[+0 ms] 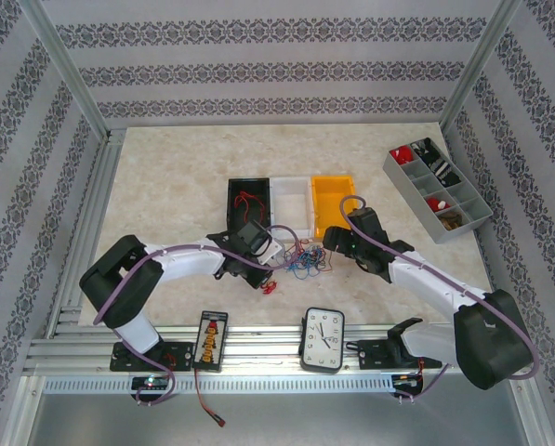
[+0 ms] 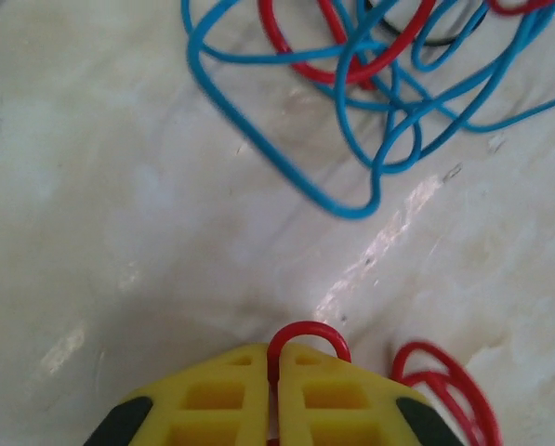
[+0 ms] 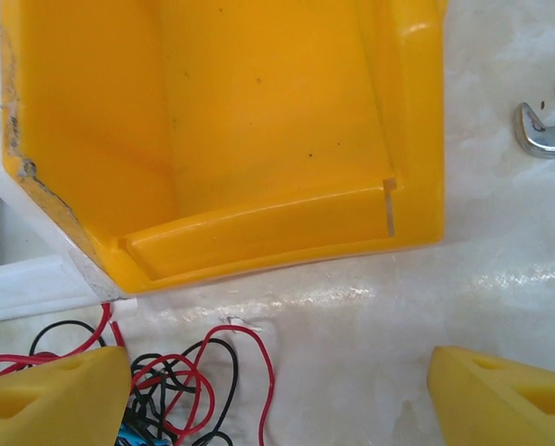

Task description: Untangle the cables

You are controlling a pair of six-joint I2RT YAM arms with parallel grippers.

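Here's the marble-patterned table [image 1: 165,186], glossy and pale, and the cables [image 1: 300,260] lie near its middle, just in front of the row of bins. They're a loose knot of thin red, blue and black wires, and the bunch spreads left to right between the two arms.

Left gripper [image 2: 277,358] is down low over the table. Its ribbed yellow jaws are clenched, and a small loop of red strand [image 2: 307,332] pokes out between them. The blue loops lie a little beyond it, apart from the tips.

Right gripper [image 3: 277,390] has its jaws spread wide and released, with nothing between them. The red and black strands sit by its left finger. Ahead of it is the yellow bin [image 3: 416,121] – smooth plastic, scuffed at one corner – pressed against the white bin [image 3: 26,288]. A shiny metal wrench [image 3: 547,130] lies off to the right.

At the near edge are a rounded clock [image 1: 322,339] and a black device [image 1: 210,339] – numerals and markings too small to read.
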